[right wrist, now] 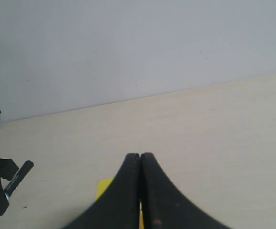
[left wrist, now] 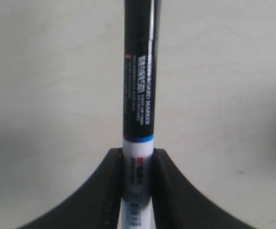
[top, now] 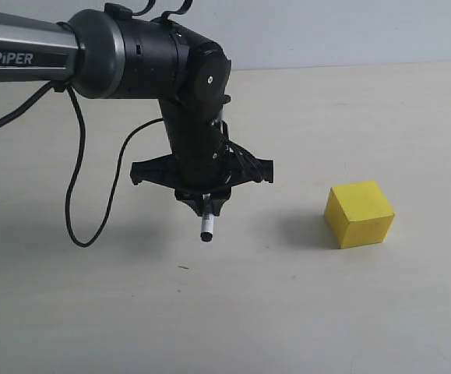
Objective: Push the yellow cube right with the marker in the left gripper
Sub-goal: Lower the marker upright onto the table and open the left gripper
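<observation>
The yellow cube (top: 358,213) rests on the pale table at the right, and a corner of the yellow cube (right wrist: 103,187) peeks out behind the right fingers. My left gripper (top: 206,204) hangs left of it, a clear gap away, shut on the marker (top: 207,226), whose black end points down just above the table. In the left wrist view the marker (left wrist: 138,86) runs straight out from between the black fingers (left wrist: 110,186). My right gripper (right wrist: 140,155) is shut on nothing, and it is out of the exterior view.
A black cable (top: 77,195) loops down from the PiPER arm (top: 30,53) to the table on the left. A pale wall (right wrist: 128,43) rises behind the table's far edge.
</observation>
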You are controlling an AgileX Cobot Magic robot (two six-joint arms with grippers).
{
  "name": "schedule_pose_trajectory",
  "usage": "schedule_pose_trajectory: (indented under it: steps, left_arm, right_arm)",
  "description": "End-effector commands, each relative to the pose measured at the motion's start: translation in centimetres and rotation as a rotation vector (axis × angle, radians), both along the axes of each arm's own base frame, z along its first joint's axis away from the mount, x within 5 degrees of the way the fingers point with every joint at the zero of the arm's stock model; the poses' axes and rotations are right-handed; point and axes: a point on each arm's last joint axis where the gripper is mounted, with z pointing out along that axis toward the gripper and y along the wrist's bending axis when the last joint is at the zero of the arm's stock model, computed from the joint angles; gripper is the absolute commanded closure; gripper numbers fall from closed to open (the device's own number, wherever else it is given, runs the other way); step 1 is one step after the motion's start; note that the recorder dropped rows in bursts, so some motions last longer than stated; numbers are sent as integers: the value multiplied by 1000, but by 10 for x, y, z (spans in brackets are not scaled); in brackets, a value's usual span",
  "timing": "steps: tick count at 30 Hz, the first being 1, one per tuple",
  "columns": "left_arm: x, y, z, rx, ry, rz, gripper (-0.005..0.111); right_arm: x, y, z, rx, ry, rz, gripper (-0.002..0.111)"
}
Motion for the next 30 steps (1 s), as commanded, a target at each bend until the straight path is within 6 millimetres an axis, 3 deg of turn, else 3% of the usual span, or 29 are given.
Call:
schedule_pose_trajectory:
  steps: [1, 19, 24, 30]
  left_arm:
    - [2, -3, -5, -8, -11, -6, 107]
    - [10, -4, -4, -72, -53, 100, 107]
    - [14, -2, -19, -50, -33, 115, 107]
    - [14, -1, -19, -47, -33, 115, 107]
  right_arm:
    - [0, 0, -1, -10, -3, 0, 108]
    - [0, 0, -1, -10, -3, 0, 108]
    - [0, 0, -1, -10, -3, 0, 108]
    - [0, 0, -1, -10, -3, 0, 108]
